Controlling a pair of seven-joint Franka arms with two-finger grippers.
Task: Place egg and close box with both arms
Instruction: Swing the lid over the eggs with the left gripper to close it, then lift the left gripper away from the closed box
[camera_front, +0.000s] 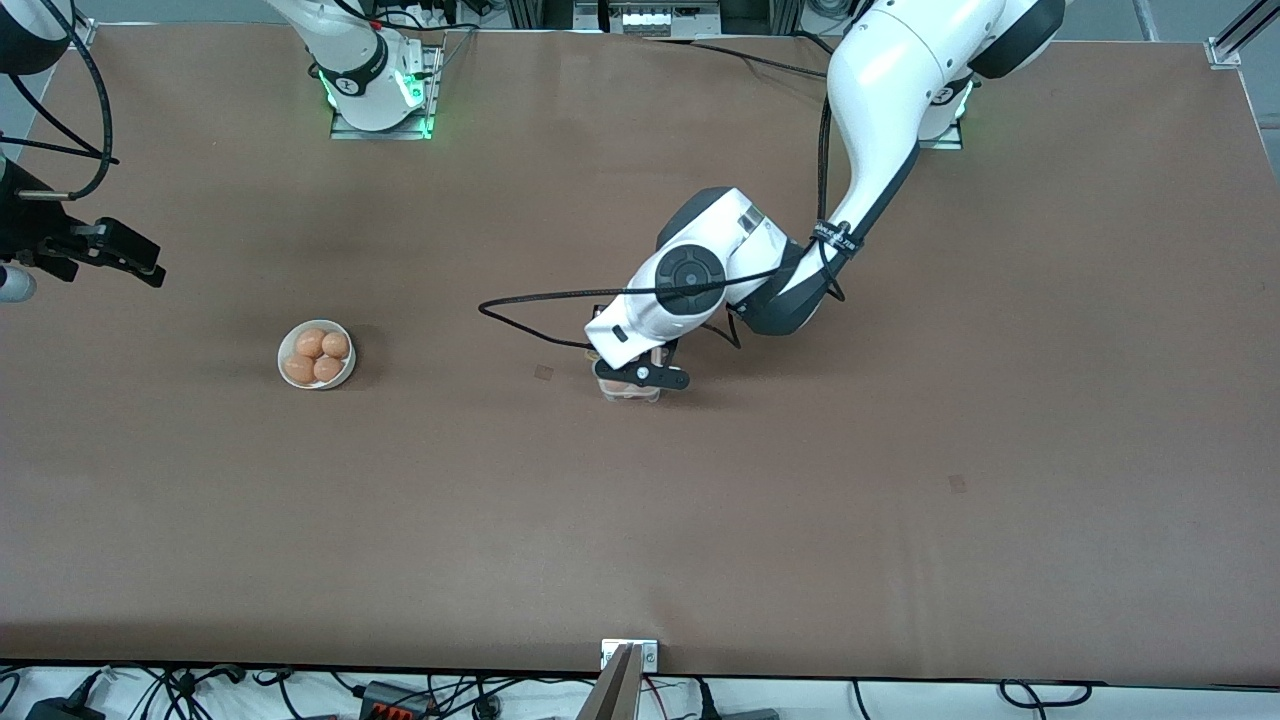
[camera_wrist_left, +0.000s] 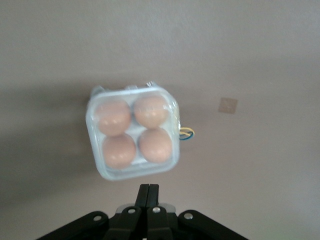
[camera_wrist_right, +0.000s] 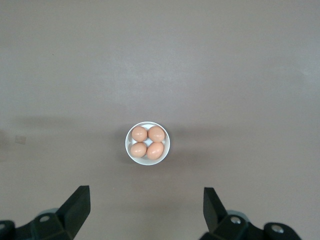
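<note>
The box (camera_front: 628, 392) is a small clear carton near the middle of the table. Each of its round cells holds a tan egg (camera_wrist_left: 114, 116), and the clear lid lies down over them. In the left wrist view the box's rim (camera_wrist_left: 131, 174) shows just ahead of my left gripper (camera_wrist_left: 149, 189), which is shut on nothing. That left gripper (camera_front: 640, 376) hangs right over the box, and the arm hides most of it in the front view. My right gripper (camera_front: 125, 255) waits open and empty, high over the right arm's end of the table.
A round white bowl (camera_front: 284, 352) with several more eggs stands toward the right arm's end, and its rim (camera_wrist_right: 128, 145) shows below my right gripper (camera_wrist_right: 147, 192). Small tape squares (camera_front: 543, 372) (camera_front: 957, 484) mark the brown tabletop. A black cable loops beside the left wrist.
</note>
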